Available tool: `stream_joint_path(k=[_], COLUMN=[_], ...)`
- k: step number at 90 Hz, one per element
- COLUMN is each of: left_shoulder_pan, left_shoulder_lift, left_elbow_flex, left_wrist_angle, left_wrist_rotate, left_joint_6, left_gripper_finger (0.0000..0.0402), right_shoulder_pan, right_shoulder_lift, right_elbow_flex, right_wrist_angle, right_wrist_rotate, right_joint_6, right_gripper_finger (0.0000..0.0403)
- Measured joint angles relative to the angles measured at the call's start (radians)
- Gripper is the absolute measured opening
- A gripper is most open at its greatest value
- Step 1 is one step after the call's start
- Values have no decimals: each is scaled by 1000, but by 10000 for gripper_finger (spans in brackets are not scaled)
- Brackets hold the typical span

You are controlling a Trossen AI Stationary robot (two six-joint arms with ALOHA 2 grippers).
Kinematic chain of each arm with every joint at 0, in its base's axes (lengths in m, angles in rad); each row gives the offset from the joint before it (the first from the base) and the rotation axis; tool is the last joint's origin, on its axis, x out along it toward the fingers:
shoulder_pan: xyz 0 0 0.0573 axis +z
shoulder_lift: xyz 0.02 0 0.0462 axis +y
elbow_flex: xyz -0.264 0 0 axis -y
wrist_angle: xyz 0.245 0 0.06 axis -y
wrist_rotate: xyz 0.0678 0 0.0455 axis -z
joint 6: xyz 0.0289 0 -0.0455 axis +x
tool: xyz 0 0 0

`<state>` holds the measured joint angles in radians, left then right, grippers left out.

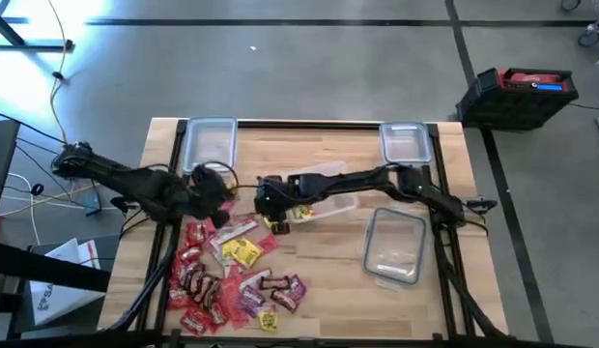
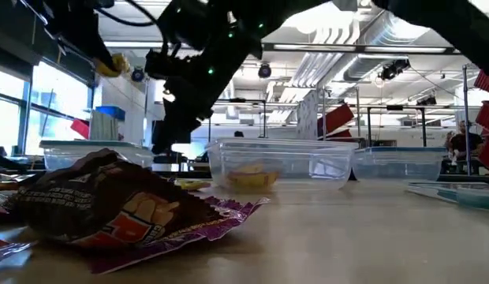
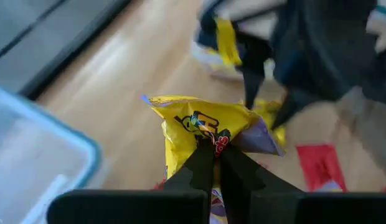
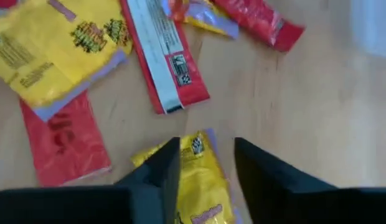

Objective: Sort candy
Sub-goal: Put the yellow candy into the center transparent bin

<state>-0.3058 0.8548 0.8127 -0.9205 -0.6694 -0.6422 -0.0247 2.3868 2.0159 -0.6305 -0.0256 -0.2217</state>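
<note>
Left gripper (image 3: pixel 213 163) closed, right gripper (image 4: pixel 205 163) parted.

Clear rectangular plastic containers sit at the wooden desk's (image 1: pixel 309 280) far-left corner (image 1: pixel 209 143), far-right corner (image 1: pixel 406 142) and centre, with a flat lid on the right side (image 1: pixel 394 246). The heap of small wrapped candy packets (image 1: pixel 232 275) lies front-left. Both tools, left (image 1: pixel 220 201) and right (image 1: pixel 272 215), are above the heap's far edge.

Red, yellow and purple candy (image 1: pixel 232 275); pale wooden table (image 1: pixel 319 261); dark tools.
</note>
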Motion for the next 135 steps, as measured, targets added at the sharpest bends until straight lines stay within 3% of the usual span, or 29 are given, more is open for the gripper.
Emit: stream_joint_path(k=[11, 27, 46, 62, 74, 92, 103, 114, 135], left_shoulder_pan=[43, 111, 191, 196, 196, 196, 197, 197, 178], left_shoulder_lift=[-44, -56, -49, -37, -37, -37, -37, -37, -35], left_elbow_flex=[0, 0, 0, 0, 0, 0, 0, -1, -119], left_wrist_angle=[-11, -9, -9, -9, -9, -66, -83, -81, 11], left_wrist_rotate=[-24, -22, 306, 332, 329, 323, 284, 275, 274], left_joint_6=[48, 118, 191, 218, 249, 250, 222, 218, 150], left_gripper_finger=[0, 0, 0, 0, 0, 0, 0, 0, 0], right_shoulder_pan=[-15, -15, -13, -6, 1, 23, 57, 84, 71], right_shoulder_lift=[37, 56, 97, 103, 104, 104, 91, -20, -259], right_elbow_flex=[57, 70, 71, 74, 74, 106, 165, 173, -33], right_wrist_angle=[-111, -160, -184, -220, -238, -239, -247, -288, -460], right_wrist_rotate=[-21, -28, -41, -20, -13, -37, -27, 19, 227], right_joint_6=[-3, -15, 15, 61, 92, 117, 112, 86, 158], right_gripper_finger=[176, 181, 181, 178, 138, 15, 7, 2, 0])
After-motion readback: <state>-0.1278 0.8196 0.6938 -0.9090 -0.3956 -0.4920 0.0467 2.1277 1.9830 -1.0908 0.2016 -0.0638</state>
